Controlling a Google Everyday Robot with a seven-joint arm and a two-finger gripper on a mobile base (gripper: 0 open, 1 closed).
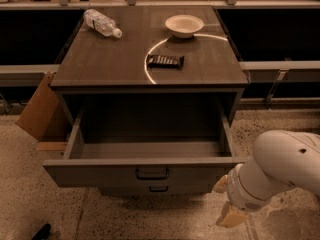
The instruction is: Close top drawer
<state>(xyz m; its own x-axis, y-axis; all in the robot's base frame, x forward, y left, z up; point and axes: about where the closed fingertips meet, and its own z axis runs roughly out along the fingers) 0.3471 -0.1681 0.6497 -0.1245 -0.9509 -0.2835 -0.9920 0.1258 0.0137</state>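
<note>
The top drawer [100,173] of the grey cabinet is pulled far out. Its deep grey box is empty, and a small dark bar handle [151,174] sits at the centre of the front panel. My gripper [225,201] is at the lower right on the end of the white arm [280,169]. It is just beside the right end of the drawer's front panel and slightly below it. Its two beige fingertips stand apart and hold nothing. I cannot tell whether the upper fingertip [220,185] touches the panel's corner.
A lower drawer front [158,188] with a similar handle shows under the open one. On the cabinet top [100,64] lie a plastic bottle [101,23], a white bowl [184,25] and a dark snack bar [165,61]. A cardboard box [40,109] leans at the left.
</note>
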